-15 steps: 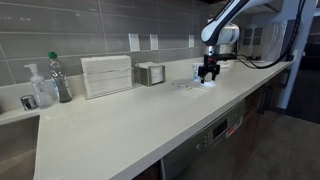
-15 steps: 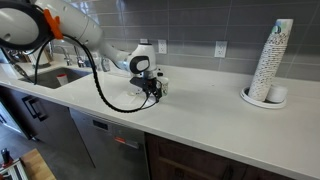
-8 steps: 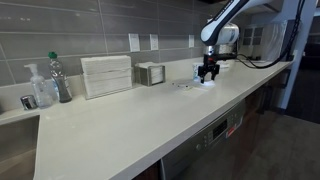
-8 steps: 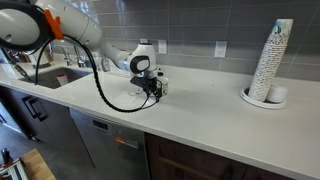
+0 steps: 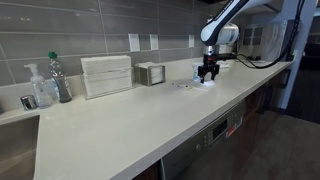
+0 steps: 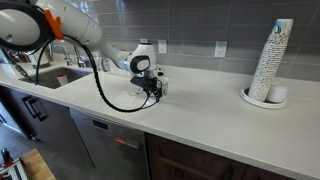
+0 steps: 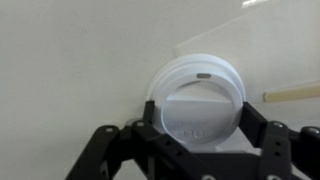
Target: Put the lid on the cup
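The lid point(image 7: 198, 100) is a round white disc with a small sip slot, lying flat on the pale counter point(image 7: 70, 60). My gripper point(image 7: 197, 118) is low over it, with one dark finger against each side of its rim. In both exterior views the gripper point(image 5: 208, 76) point(image 6: 151, 93) is down at the counter top. The short white cup point(image 5: 196, 72) stands just beside the gripper, towards the wall. The cup does not show in the wrist view.
A thin wooden stick point(image 7: 290, 93) lies beside the lid. Along the wall stand a soap bottle point(image 5: 40, 90), a green-capped bottle point(image 5: 60, 78), a stack of white paper towels point(image 5: 106, 75) and a metal box point(image 5: 150, 73). A tall stack of cups point(image 6: 271, 60) stands far along the counter.
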Controlling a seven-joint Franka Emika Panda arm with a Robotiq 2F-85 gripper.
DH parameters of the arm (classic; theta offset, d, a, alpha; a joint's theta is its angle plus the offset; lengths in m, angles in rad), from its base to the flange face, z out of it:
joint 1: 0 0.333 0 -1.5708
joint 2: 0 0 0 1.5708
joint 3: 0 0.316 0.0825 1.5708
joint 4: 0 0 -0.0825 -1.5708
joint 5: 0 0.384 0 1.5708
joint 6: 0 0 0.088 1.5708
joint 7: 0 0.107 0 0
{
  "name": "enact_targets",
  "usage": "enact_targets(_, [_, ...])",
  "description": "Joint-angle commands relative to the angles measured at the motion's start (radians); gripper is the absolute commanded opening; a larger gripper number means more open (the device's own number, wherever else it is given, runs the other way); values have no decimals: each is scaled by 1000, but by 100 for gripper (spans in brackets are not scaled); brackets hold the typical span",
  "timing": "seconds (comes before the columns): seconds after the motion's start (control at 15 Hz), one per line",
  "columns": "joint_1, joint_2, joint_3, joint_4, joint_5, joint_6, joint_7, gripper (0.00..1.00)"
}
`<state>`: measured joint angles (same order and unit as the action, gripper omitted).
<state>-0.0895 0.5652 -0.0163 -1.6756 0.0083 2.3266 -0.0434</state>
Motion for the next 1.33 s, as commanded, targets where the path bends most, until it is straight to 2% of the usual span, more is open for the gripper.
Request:
enact_targets(0.0, [4,3,-5,13,5,-39,-1,68])
enact_targets(0.07, [5,0,-6,11,3,-43,-1,57])
enact_targets(0.53, [17,-57,-6,-16,-3,-84,4,57])
enact_targets(0.93, [46,-166,-12,-17,-14,-289,67,57])
enact_targets(1.27, [58,-238,-15,0,-31,-319,92,57])
